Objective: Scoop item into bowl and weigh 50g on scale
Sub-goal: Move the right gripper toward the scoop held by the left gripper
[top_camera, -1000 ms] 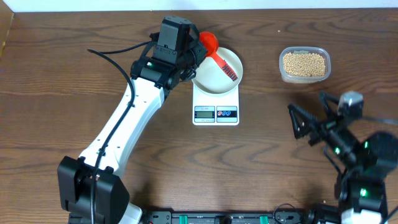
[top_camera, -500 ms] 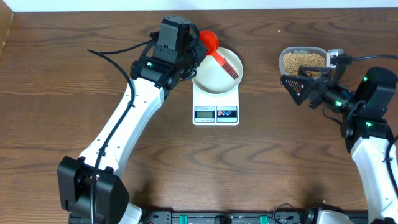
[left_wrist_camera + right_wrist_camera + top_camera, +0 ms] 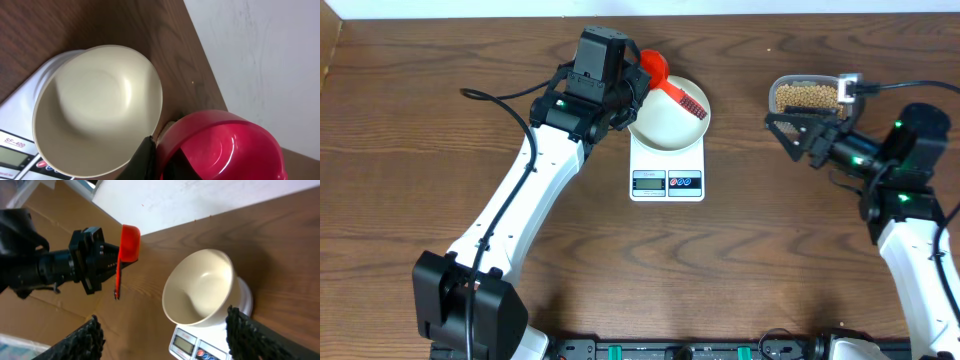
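One view (overhead) alone shows the item (image 3: 805, 95).

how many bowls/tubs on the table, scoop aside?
2. The white bowl sits on the scale, centre rear. The clear tub of beans is right rear, partly covered by the right gripper. No others visible.

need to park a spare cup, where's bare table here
The table is bare between the scale and the tub, along the front below the scale, and at the far left. Crowded: the bowl, with scoop and left gripper at its rim, and the tub, with the right gripper beside it.
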Controlling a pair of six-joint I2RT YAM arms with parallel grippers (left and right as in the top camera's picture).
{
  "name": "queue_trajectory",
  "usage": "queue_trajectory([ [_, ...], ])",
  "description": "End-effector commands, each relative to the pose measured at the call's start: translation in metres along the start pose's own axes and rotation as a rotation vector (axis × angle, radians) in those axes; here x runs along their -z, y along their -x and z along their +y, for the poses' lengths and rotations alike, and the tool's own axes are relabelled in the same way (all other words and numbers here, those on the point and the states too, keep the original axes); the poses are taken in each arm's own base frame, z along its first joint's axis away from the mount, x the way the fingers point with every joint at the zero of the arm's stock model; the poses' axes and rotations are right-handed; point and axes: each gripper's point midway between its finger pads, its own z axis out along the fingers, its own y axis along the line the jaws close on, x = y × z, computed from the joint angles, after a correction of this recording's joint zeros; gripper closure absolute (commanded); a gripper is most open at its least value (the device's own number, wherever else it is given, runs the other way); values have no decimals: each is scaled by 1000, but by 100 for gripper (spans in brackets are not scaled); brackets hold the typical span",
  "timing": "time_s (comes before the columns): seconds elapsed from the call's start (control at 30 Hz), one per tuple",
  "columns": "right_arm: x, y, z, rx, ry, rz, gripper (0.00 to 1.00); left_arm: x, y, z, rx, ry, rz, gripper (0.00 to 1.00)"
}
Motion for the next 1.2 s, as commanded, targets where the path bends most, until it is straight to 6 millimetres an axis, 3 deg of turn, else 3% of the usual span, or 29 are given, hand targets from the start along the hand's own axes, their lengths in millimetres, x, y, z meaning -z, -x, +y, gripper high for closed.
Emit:
queue_trajectory([
  [0.0, -16, 9, 11, -33, -26, -35, 23, 1, 2, -1, 73, 0, -12, 93],
  [0.23, -35, 16, 36, -83, 76, -57, 30, 1, 0, -2, 186, -3, -3, 93],
  [0.53, -77, -2, 47, -72, 148, -22, 37, -1, -19, -6, 167, -4, 29, 93],
  [1.17, -87, -14, 61, -24, 186, 6, 62, -1, -52, 0, 121, 39, 83, 93],
])
